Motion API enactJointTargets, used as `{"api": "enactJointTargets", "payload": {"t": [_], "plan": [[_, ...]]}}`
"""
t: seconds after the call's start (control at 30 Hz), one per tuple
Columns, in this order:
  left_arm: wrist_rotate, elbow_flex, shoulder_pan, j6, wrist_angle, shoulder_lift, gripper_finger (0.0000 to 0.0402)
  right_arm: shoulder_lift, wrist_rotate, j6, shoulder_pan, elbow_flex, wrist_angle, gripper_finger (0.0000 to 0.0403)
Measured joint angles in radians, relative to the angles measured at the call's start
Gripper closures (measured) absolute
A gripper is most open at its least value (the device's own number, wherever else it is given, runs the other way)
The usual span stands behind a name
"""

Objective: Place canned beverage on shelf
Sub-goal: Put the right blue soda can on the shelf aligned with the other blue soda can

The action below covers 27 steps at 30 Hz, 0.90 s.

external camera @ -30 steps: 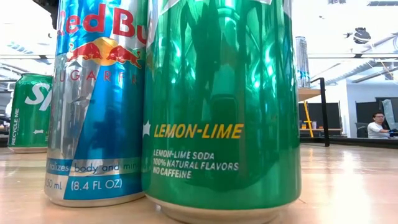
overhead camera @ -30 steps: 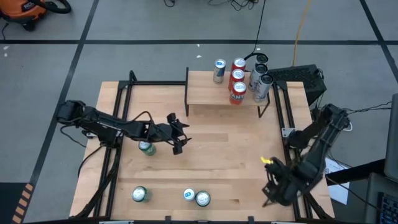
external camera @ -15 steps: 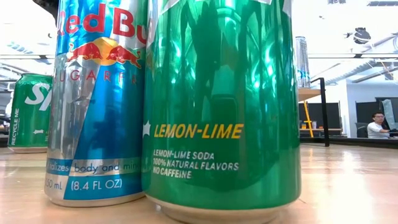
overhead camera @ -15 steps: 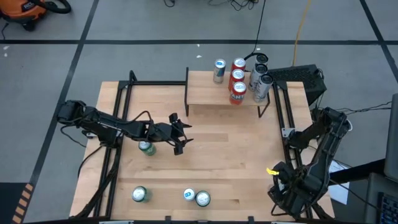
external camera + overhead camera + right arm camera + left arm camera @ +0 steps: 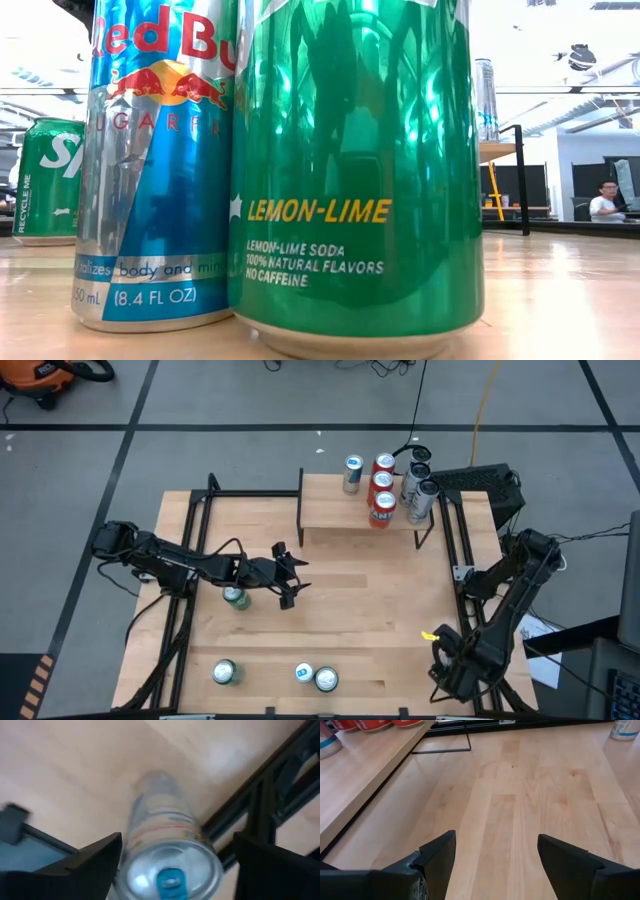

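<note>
Slim silver beverage can with a blue pull tab (image 5: 170, 865), seen from its top end, blurred, faint red and pale bands along the side. Sits between the fingers of the right gripper (image 5: 177, 837) at the near right corner of the light-wood table (image 5: 380, 600), just beside a black metal frame rail (image 5: 240, 805). Claw spread wide, a gap on either side of the can, no grip on it. Cannot tell whether upright or tilted. Hidden under the arm in the high view.

Far across the table, the small raised light-wood shelf on thin black supports (image 5: 335, 510), well apart from that can. Already carrying, from near its middle to its right end, a silver-and-blue can (image 5: 352, 473), three red cans in a row (image 5: 381, 485) and slim silver cans with dark tops (image 5: 420, 480). Left third of the board bare.

Left gripper (image 5: 286, 575) over the middle of the table, fingers wide and holding nothing. Just beside that arm, a green can (image 5: 235, 597). Along the near edge, another green can (image 5: 224, 672), a slim blue-topped can (image 5: 304, 673) and a green can with a silver top (image 5: 326, 680), the last two close together.

Filling the low view, a blue-and-silver can (image 5: 155, 160) reading "Red Bu", "SUGARFR" and "(8.4 FL OZ)". Next to it a shiny green can (image 5: 360, 170) reading "LEMON-LIME", "LEMON-LIME SODA", "100% NATURAL FLAVORS", "NO CAFFEINE". Farther back, a third green can (image 5: 48, 180) marked "RECYCLE ME". Beyond the table, a seated person (image 5: 604, 203).
</note>
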Motion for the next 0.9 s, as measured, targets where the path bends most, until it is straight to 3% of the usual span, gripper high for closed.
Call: {"api": "enactJointTargets", "payload": {"t": [0.2,0.37,0.63,0.9], "plan": [[0.0,0.0,0.0,-0.016,-0.012,-0.001,0.0125,-0.029,-0.06,-0.043,-0.014,-0.017,0.048,0.0109],[0.0,0.0,-0.002,-0.039,-0.013,-0.001,0.0125,-0.095,0.002,-0.121,-0.073,-0.017,0.059,0.0186],[-0.008,0.0,-0.006,-0.07,-0.042,-0.001,0.0125,-0.186,0.076,-0.341,-0.258,0.01,0.035,0.0186],[-0.039,0.0,-0.005,-0.047,-0.025,-0.001,0.0125,-0.107,0.116,-0.722,-0.541,0.291,-0.122,0.0185]]}}
